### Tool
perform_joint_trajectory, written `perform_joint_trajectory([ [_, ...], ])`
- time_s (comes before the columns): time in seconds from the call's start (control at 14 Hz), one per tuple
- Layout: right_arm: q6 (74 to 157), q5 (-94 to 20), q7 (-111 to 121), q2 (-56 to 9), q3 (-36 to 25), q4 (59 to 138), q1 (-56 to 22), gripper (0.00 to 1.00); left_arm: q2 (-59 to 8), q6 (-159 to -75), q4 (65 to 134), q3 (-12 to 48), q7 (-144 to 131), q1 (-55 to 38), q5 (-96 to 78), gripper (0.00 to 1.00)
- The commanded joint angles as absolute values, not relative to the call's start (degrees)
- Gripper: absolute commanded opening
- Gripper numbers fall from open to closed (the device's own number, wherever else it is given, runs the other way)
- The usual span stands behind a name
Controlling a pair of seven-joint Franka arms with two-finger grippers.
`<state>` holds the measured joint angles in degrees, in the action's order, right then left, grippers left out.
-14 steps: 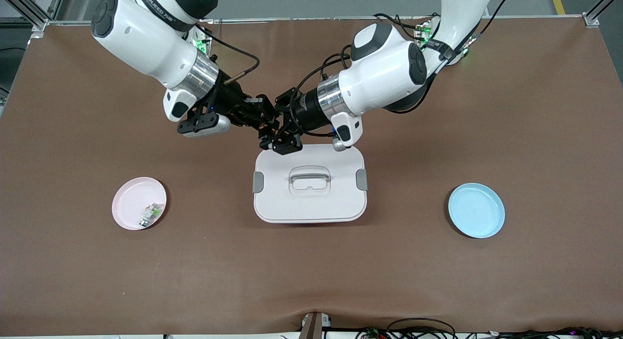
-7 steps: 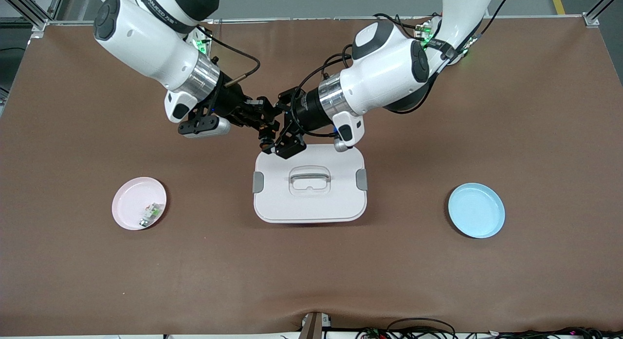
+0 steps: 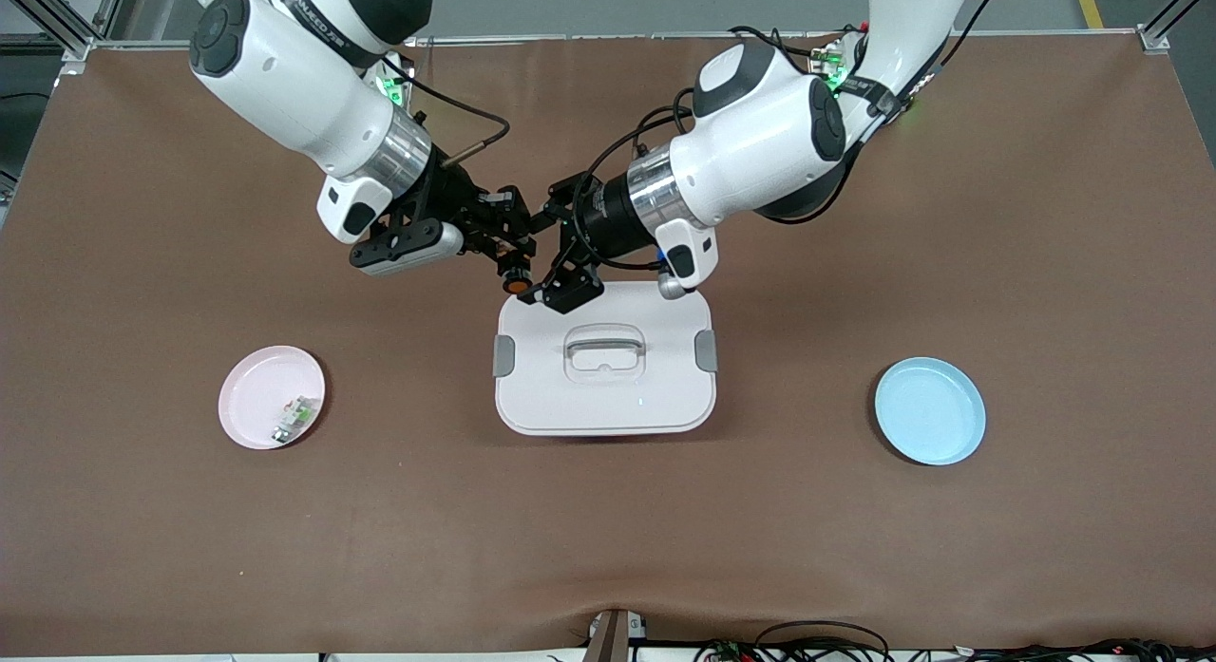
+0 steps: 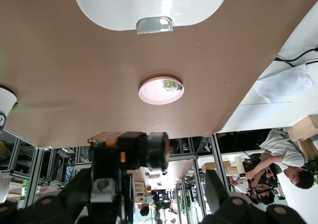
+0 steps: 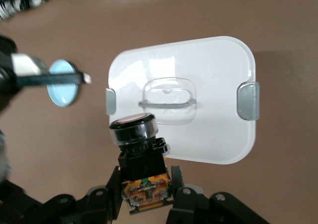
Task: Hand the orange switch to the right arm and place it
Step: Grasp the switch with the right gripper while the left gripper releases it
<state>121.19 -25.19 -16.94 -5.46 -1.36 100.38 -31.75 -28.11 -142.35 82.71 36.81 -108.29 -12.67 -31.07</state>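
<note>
The switch (image 3: 516, 284) sits clamped in the right gripper (image 3: 511, 263), in the air by the white box's (image 3: 604, 396) edge. The left gripper (image 3: 560, 280), jaws spread, appears just clear beside it. The pink plate (image 3: 249, 396) lies toward the right arm's end.

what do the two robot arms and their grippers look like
Both are glossy white jointed arms with black joint bands and round black end caps, silver wrist rings and black two-finger grippers: the right gripper, the left gripper. Loose black cables loop at the wrists, green lights glow near the bases, and the right arm carries black lettering.
</note>
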Motion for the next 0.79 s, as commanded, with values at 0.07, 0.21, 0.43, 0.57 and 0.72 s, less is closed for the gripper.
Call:
perform_joint_trajectory([
  [0.07,111.12,-19.28,-4.07,-5.01,-2.11,99.84,-29.37,0.00,-21.73,-137.56,87.87,36.12,-107.93,-8.54,-28.92,1.00],
  [0.21,107.59,-12.51,0.50,-4.83,-2.20,99.76,-28.48,0.00,-18.39,-133.44,90.51,36.21,-104.96,-5.81,-28.21,1.00],
  [0.43,105.74,-11.34,15.25,-4.75,-2.28,99.93,-25.77,0.00,-12.76,-127.82,95.17,36.21,-96.10,-0.72,-28.12,1.00],
  [0.57,103.98,-10.55,20.72,-4.66,-2.29,100.02,-23.65,0.00,-9.33,-120.97,96.67,36.21,-90.38,3.15,-28.12,1.00],
  [0.72,103.01,-7.75,27.04,-4.66,-2.29,100.19,-21.72,0.00,-6.34,-116.21,98.69,36.12,-86.15,6.83,-24.90,1.00],
])
